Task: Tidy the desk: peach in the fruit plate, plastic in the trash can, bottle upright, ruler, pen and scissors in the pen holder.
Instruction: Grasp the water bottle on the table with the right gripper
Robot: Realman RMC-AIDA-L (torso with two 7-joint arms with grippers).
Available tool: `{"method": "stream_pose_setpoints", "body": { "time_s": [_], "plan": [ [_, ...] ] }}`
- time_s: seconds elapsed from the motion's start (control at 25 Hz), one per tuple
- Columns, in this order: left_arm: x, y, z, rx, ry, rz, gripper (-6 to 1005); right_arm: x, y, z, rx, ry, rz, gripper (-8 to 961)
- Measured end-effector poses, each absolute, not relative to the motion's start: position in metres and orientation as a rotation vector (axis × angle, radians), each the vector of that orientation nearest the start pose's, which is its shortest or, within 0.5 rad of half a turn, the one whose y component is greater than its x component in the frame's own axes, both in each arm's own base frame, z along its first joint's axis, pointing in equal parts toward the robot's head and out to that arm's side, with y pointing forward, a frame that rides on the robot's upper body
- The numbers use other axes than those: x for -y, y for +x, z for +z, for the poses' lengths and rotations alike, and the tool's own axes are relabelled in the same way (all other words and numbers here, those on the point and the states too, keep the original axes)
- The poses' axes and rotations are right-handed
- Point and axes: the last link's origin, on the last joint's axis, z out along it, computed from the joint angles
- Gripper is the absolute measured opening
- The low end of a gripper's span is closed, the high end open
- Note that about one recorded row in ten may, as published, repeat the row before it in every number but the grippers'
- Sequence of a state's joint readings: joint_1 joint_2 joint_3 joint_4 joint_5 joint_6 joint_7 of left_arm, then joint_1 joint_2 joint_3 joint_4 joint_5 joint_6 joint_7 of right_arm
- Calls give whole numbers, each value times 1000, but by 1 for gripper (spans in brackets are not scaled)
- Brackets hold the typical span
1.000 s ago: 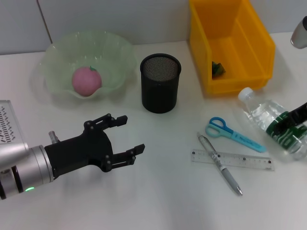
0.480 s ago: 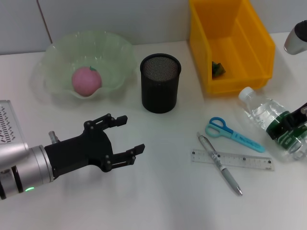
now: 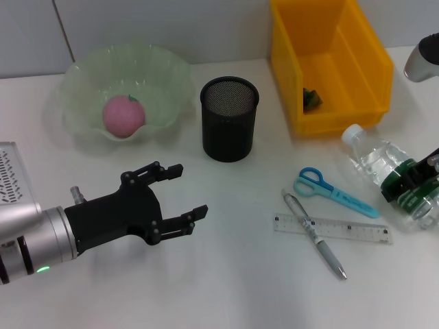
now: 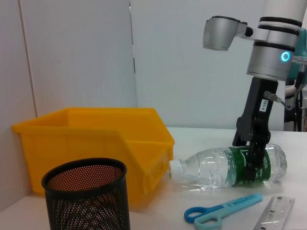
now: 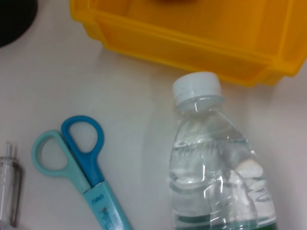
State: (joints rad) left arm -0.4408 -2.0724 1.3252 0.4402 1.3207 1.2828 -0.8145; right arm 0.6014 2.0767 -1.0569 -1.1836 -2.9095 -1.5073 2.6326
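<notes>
A clear bottle (image 3: pixel 374 161) with a green label lies on its side at the right, also in the left wrist view (image 4: pixel 206 167) and the right wrist view (image 5: pixel 216 158). My right gripper (image 3: pixel 420 184) is down over its label, as the left wrist view (image 4: pixel 252 160) shows. My left gripper (image 3: pixel 190 190) is open and empty, low at the front left. The peach (image 3: pixel 124 114) lies in the pale green plate (image 3: pixel 82 82). Blue scissors (image 3: pixel 334 192), a clear ruler (image 3: pixel 357 232) and a silver pen (image 3: pixel 322 245) lie in front of the black mesh pen holder (image 3: pixel 230 118). A green scrap of plastic (image 3: pixel 312 98) lies in the yellow bin (image 3: pixel 329 62).
The pen lies across the ruler. The yellow bin stands close behind the bottle's cap. My left arm's silver wrist (image 3: pixel 10 175) sits at the left edge. The pen holder (image 4: pixel 86 196) and the bin (image 4: pixel 96 139) stand close in front of the left wrist camera.
My right gripper has moved down a little over the bottle's label. The bottle still lies on its side. The left arm has not moved.
</notes>
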Motion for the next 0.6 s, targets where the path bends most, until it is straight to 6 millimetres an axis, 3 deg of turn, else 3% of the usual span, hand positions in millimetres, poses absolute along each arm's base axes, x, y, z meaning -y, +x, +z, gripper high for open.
{"method": "stream_pose_setpoints", "body": {
  "time_s": [0.6],
  "plan": [
    [-306,-259,-69,188,-2659,-734,815,-364,278,48,-1346,-2131,-574,827]
  ]
}}
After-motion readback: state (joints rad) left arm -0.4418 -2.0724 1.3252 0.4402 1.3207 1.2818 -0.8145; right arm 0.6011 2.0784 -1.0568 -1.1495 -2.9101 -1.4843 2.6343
